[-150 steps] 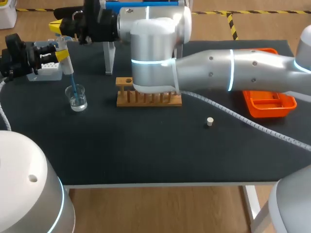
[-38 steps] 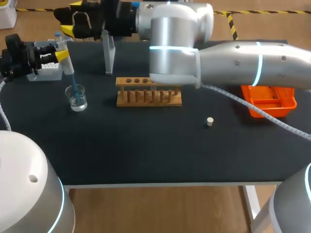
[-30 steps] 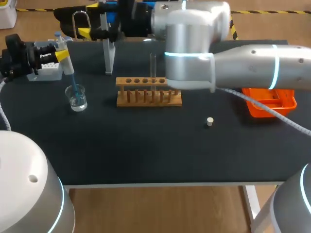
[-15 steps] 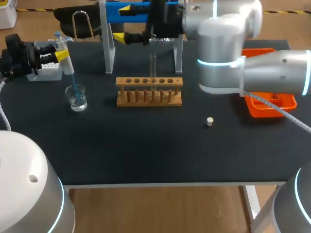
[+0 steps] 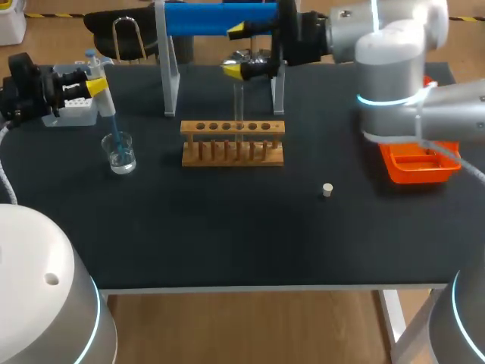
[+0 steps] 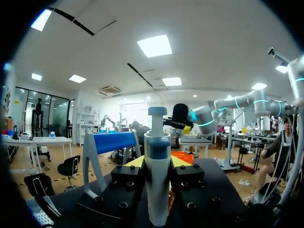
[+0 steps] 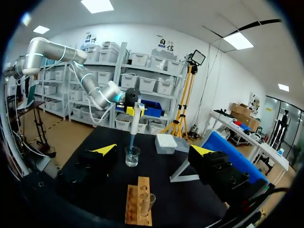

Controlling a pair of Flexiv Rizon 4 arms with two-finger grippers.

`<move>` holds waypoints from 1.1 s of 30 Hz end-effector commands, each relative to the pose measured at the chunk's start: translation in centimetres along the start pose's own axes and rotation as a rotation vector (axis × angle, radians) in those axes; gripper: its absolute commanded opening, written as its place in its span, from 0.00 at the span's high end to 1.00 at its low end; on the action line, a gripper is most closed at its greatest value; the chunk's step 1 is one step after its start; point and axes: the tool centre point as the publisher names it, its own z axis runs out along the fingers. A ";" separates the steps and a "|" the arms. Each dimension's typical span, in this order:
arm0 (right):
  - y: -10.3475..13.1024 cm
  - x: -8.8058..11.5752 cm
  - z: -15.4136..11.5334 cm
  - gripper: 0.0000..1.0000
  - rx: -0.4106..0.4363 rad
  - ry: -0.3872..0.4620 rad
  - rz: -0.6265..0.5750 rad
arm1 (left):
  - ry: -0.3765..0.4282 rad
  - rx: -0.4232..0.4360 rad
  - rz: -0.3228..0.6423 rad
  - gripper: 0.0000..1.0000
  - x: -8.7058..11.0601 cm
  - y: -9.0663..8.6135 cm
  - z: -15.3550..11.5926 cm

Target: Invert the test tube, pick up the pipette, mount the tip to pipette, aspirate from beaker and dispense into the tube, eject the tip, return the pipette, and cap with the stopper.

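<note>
Head view shows the black counter (image 5: 227, 235) carrying a wooden rack (image 5: 233, 142) with the test tube (image 5: 239, 106) upright in it. The right claw (image 5: 236, 51) gapes wide, clear of the tube. The left claw (image 5: 92, 78) clamps the pipette (image 5: 104, 98), its tip in the beaker (image 5: 120, 154). The stopper (image 5: 327, 189) lies alone.

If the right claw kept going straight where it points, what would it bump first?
Probably the pipette, which the left claw holds with its tip in the beaker. The test tube stands below the line of the right claw, though depth is hard to judge.
</note>
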 end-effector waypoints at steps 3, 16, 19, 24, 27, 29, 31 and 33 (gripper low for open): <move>-2.6 -0.3 -2.0 0.00 0.033 0.089 0.025 | 0.006 0.001 -0.001 1.00 -0.1 0.0 -0.2; -7.9 1.0 -1.4 0.00 0.072 0.076 0.048 | 0.006 0.001 -0.001 1.00 -0.1 0.0 -0.2; -8.7 1.2 -1.0 0.00 0.076 0.073 0.052 | 0.006 0.001 -0.001 1.00 -0.1 0.0 -0.2; -9.9 1.4 -0.4 0.00 0.093 0.065 0.048 | 0.006 0.001 -0.001 1.00 -0.1 0.0 -0.2; -10.5 1.2 0.1 0.00 0.113 0.056 0.044 | 0.006 0.001 -0.001 1.00 -0.1 0.0 -0.2; -10.9 1.0 0.4 0.00 0.123 0.050 0.045 | 0.006 0.001 -0.001 1.00 -0.1 0.0 -0.2; -11.4 0.9 0.8 0.00 0.136 0.048 0.038 | 0.006 0.001 -0.001 1.00 -0.1 0.0 -0.2; -11.6 0.7 1.1 0.00 0.151 0.045 0.030 | 0.006 0.001 -0.001 1.00 -0.1 0.0 -0.2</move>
